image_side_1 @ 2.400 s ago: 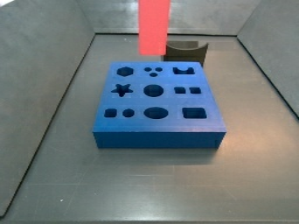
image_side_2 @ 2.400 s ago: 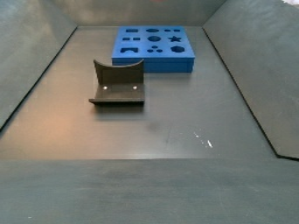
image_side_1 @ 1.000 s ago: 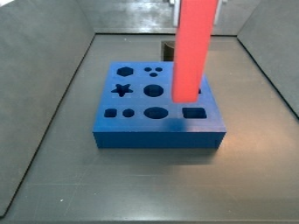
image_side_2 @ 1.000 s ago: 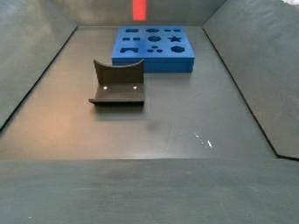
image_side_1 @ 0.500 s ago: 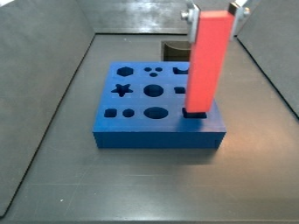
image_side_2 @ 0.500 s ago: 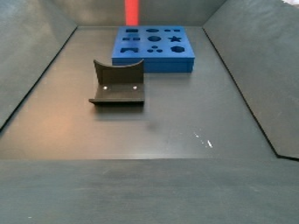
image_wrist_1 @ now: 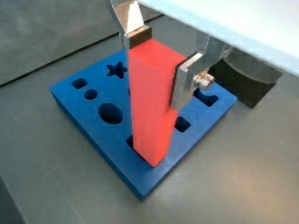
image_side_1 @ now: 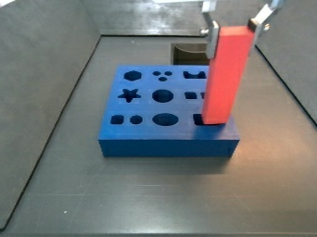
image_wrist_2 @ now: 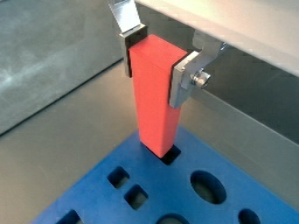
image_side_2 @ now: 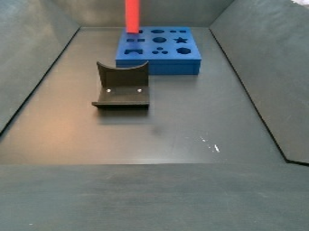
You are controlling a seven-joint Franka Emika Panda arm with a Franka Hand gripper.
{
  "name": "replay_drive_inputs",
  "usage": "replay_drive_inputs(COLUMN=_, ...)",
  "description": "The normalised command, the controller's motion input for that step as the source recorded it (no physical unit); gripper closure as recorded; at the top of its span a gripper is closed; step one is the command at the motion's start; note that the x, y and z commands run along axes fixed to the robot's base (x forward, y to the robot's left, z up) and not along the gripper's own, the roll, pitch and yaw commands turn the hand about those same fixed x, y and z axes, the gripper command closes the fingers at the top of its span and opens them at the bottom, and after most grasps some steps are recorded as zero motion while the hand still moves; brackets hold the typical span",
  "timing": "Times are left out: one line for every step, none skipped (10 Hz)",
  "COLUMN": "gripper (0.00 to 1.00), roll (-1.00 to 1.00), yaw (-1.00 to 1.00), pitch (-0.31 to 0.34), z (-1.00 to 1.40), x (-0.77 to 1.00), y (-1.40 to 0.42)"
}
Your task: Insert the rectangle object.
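The rectangle object [image_side_1: 228, 76] is a long red-orange bar, held upright. My gripper [image_side_1: 235, 20] is shut on its top end, with a silver finger on each side, as both wrist views show [image_wrist_1: 162, 57] [image_wrist_2: 160, 63]. The bar's lower end stands at the rectangular hole in the front right corner of the blue block [image_side_1: 148, 116]. In a wrist view the bar [image_wrist_2: 158, 101] meets that hole in the block [image_wrist_2: 176, 192]. How deep it sits cannot be told. In a side view the bar [image_side_2: 133, 15] rises over the block's [image_side_2: 161, 52] left edge.
The dark fixture [image_side_2: 121, 87] stands on the floor beside the blue block and shows behind it in a side view [image_side_1: 192, 52]. Grey walls enclose the floor on all sides. The block [image_wrist_1: 100, 131] has several other shaped holes.
The gripper carried the bar from high above the block to its front right corner, then lowered it well down onto the rectangular hole.
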Motion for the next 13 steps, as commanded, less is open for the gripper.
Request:
replay_drive_inputs(gripper=1.00, roll=0.00, yaw=0.00, pitch=0.000, z=-0.10, x=-0.17, y=0.00)
replay_drive_inputs(gripper=1.00, roll=-0.01, yaw=0.02, pitch=-0.009, z=-0.11, x=-0.29, y=0.00)
replay_drive_inputs(gripper=1.00, roll=-0.04, yaw=0.01, pitch=0.000, z=-0.11, x=-0.24, y=0.00)
replay_drive_inputs(gripper=1.00, roll=-0.02, yaw=0.00, pitch=0.000, z=-0.14, x=-0.23, y=0.00)
replay_drive_inputs(gripper=1.00, roll=0.00, yaw=0.00, pitch=0.000, z=-0.18, x=0.00, y=0.00)
replay_drive_inputs(gripper=1.00, roll=0.00, yaw=0.00, pitch=0.000, z=-0.27, x=0.21, y=-0.04)
replay_drive_inputs(gripper=1.00, roll=0.00, yaw=-0.01, pitch=0.030, z=-0.39, x=0.39, y=-0.08)
replay_drive_inputs(gripper=1.00, roll=0.00, yaw=-0.08, pitch=0.021, z=-0.46, x=0.42, y=-0.08)
replay_drive_inputs(gripper=1.00, roll=0.00, yaw=-0.07, pitch=0.030, z=-0.40, x=0.34, y=-0.04)
replay_drive_inputs(gripper=1.00, roll=0.02, yaw=-0.03, pitch=0.033, z=-0.30, x=0.26, y=-0.01)
replay_drive_inputs(gripper=1.00, roll=0.02, yaw=0.00, pitch=0.023, z=-0.28, x=0.21, y=0.00)
replay_drive_inputs(gripper=1.00, roll=0.00, yaw=0.00, pitch=0.000, z=-0.31, x=0.15, y=0.00)
replay_drive_inputs(gripper=1.00, roll=0.00, yaw=0.00, pitch=0.000, z=-0.30, x=0.13, y=0.00)
